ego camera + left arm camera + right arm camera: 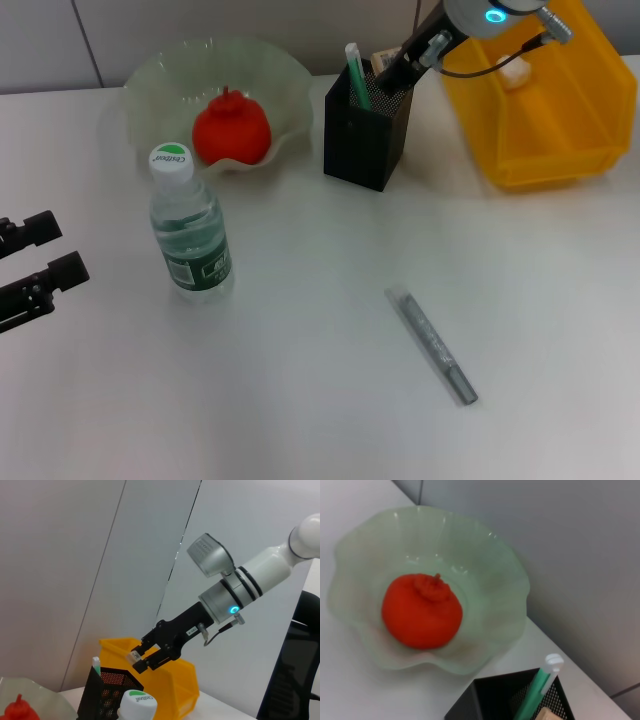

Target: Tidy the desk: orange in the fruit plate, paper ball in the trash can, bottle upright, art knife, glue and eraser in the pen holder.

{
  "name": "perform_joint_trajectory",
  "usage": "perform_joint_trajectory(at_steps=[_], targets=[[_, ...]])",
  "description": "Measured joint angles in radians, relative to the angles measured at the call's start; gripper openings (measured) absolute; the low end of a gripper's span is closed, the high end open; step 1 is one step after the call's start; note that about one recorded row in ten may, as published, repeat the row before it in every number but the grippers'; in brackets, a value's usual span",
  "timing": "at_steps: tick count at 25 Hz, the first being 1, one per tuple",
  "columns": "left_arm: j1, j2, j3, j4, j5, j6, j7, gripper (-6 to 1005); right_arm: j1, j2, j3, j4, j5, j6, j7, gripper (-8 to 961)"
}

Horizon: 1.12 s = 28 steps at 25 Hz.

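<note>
My right gripper [392, 68] hovers over the black mesh pen holder [367, 130], shut on the small beige eraser [134, 656]. A green-and-white glue stick [354, 72] stands in the holder. On the table in front lies the grey art knife [435, 346]. Inside the pale-green fruit plate [285, 80] sits the orange [230, 130]. The bottle [190, 235] stands upright. A whitish lump that looks like the paper ball [516, 70] lies in the yellow trash can [560, 130]. My left gripper [52, 252] is open at the left edge.
The trash can stands just right of the pen holder, and the fruit plate just left of it. The bottle is between my left gripper and the table's middle. A grey wall rises behind the table.
</note>
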Motion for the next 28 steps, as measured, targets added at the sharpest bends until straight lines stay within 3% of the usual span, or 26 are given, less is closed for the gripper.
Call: perform_joint_trajectory(at_steps=[11, 17, 21, 22, 23, 27, 28], targets=[[0.002, -0.001, 0.000, 0.000, -0.001, -0.001, 0.002, 722, 0.006, 0.002, 0.002, 0.047, 0.039, 0.064, -0.049, 492], [0.002, -0.002, 0.000, 0.001, -0.001, -0.002, 0.002, 723, -0.006, 0.002, 0.007, 0.025, 0.045, 0.045, -0.052, 701], [0.004, -0.001, 0.000, 0.020, 0.002, 0.002, -0.001, 723, -0.055, 0.003, 0.011, -0.111, 0.082, -0.083, -0.042, 750], [0.005, 0.000, 0.000, 0.025, 0.003, 0.004, -0.001, 723, -0.085, 0.003, 0.015, -0.213, 0.099, -0.183, -0.023, 762], [0.006, 0.002, 0.000, 0.026, 0.003, 0.005, -0.001, 723, -0.085, 0.003, 0.015, -0.213, 0.099, -0.183, -0.023, 762], [0.007, 0.008, 0.000, 0.029, 0.003, 0.012, 0.046, 723, -0.101, 0.003, 0.003, -0.408, 0.100, -0.467, 0.102, 761], [0.007, 0.008, 0.000, 0.029, 0.003, 0.012, 0.046, 723, -0.101, 0.003, 0.003, -0.408, 0.100, -0.467, 0.102, 761]])
